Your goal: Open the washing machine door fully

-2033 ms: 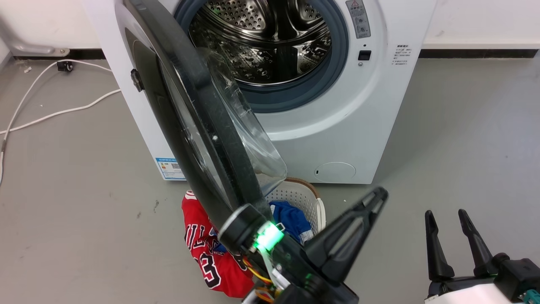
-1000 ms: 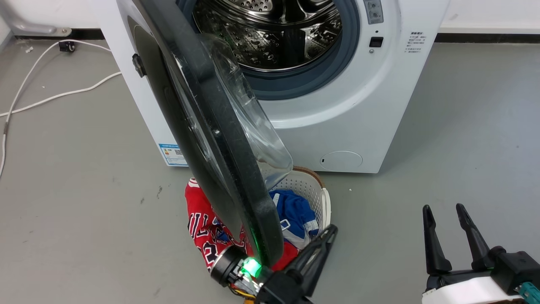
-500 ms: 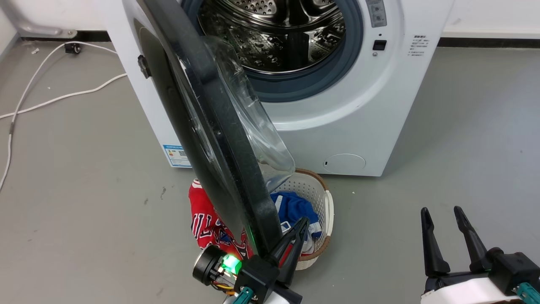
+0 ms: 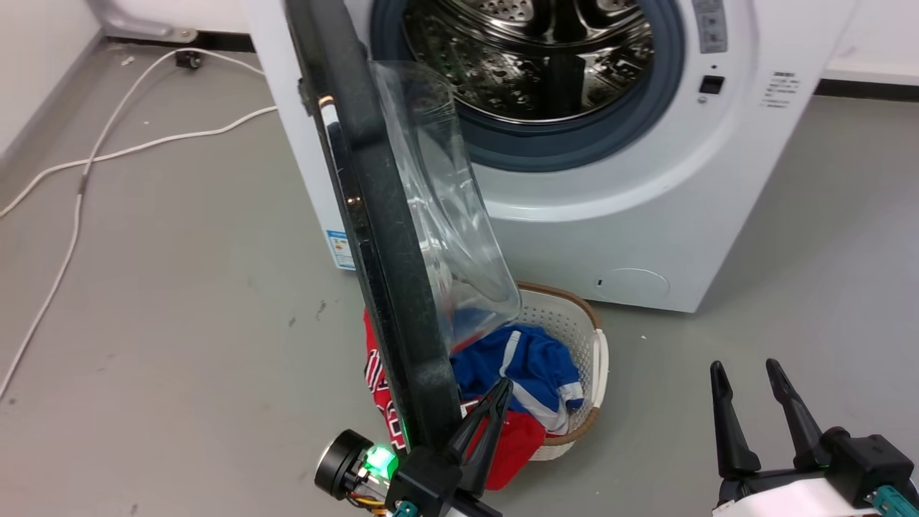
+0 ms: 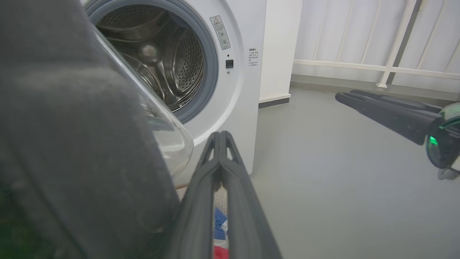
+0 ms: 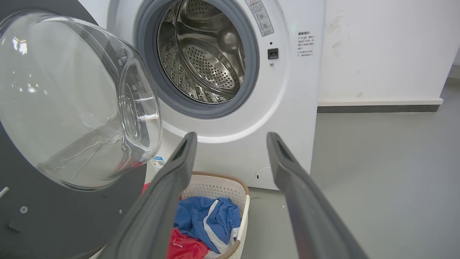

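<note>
The white washing machine [image 4: 646,230] stands at the top, its steel drum [image 4: 538,50] exposed. The washing machine door [image 4: 380,251] is swung out on its left hinge and appears nearly edge-on in the head view, with its clear glass bowl [image 4: 459,215] facing right. My left gripper [image 4: 500,391] is shut with nothing between its fingers, low beside the door's bottom rim on the bowl side. In the left wrist view the door [image 5: 72,144] lies close against the left of the fingers [image 5: 201,187]. My right gripper [image 4: 744,368] stands open at the lower right, apart from the door.
A white laundry basket [image 4: 574,316] holding blue and red clothes sits on the floor under the door's lower edge, in front of the machine. White cables [image 4: 108,154] trail over the grey floor at the left. A wall runs behind the machine.
My left gripper has pulled back and down to the door's bottom rim, its fingers now together. The camera has shifted, and the door appears more edge-on. The right gripper has hardly moved.
</note>
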